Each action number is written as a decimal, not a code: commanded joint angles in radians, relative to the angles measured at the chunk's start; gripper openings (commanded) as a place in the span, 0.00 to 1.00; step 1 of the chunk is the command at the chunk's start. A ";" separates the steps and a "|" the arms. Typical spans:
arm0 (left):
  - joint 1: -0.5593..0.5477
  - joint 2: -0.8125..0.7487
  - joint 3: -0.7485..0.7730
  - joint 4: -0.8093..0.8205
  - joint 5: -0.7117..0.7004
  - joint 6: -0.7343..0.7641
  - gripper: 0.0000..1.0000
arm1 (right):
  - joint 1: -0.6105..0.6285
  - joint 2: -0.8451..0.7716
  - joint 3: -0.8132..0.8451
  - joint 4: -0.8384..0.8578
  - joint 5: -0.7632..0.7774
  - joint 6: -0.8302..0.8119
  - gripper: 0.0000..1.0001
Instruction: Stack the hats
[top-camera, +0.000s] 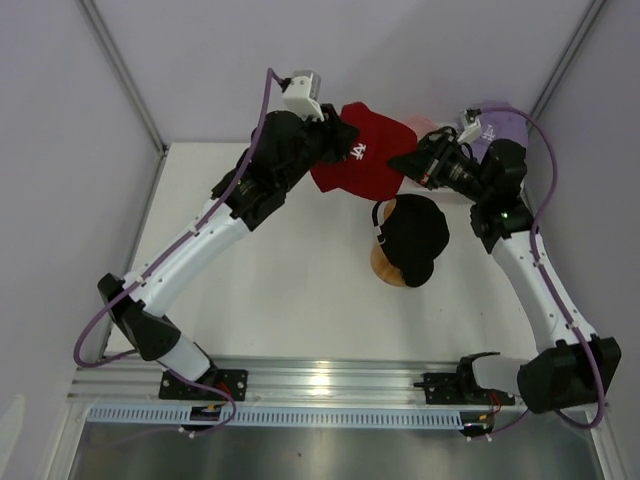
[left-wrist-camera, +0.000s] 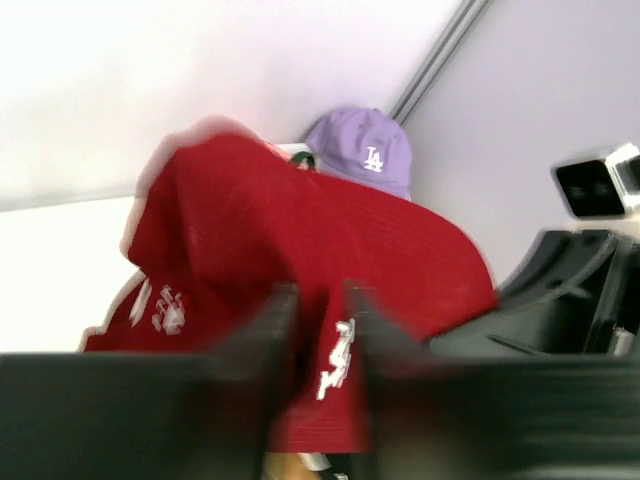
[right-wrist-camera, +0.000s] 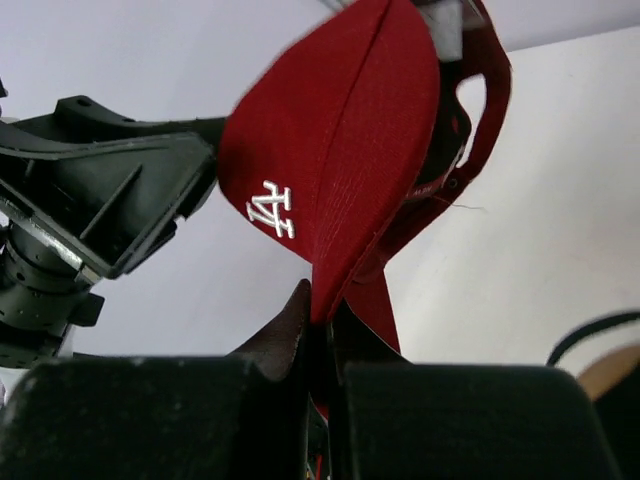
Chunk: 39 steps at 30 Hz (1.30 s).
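1. Right now the red cap (top-camera: 362, 160) hangs in the air over the far part of the table (top-camera: 290, 290), stretched between the two arms. It is just beyond the black cap (top-camera: 415, 232), which sits on the wooden stand (top-camera: 384, 266).
2. The left gripper (left-wrist-camera: 318, 325) is opening around red fabric near the white logo. The right gripper (right-wrist-camera: 318, 318) is clamped on a folded edge of the same cap, with the crown creased above its fingers.
3. The lavender cap (left-wrist-camera: 362, 152) lies by the far wall behind the right arm, well apart from the stand.
4. The right hold looks like a thin pinch of soft cloth. If that gripper lets go early, the cap could slip or swing and land crooked.
5. The creased crown may not open over the black cap. It could then sit askew or nudge that cap off the stand.
6. The left wrist view is blurred near the fingers, so how much fabric lies between them is unclear. The red cap's brim is hard to pick out, and any further hats are out of view.
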 joint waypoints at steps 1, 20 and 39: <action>-0.009 -0.046 0.036 0.009 0.024 0.032 0.53 | -0.025 -0.175 -0.068 0.033 0.107 0.079 0.00; 0.399 -0.276 -0.288 0.016 0.266 -0.092 1.00 | -0.629 -0.438 -0.877 1.156 -0.212 1.041 0.00; 0.360 -0.049 -0.315 0.168 0.633 -0.101 0.98 | -0.700 -0.720 -0.900 0.450 -0.427 0.598 0.00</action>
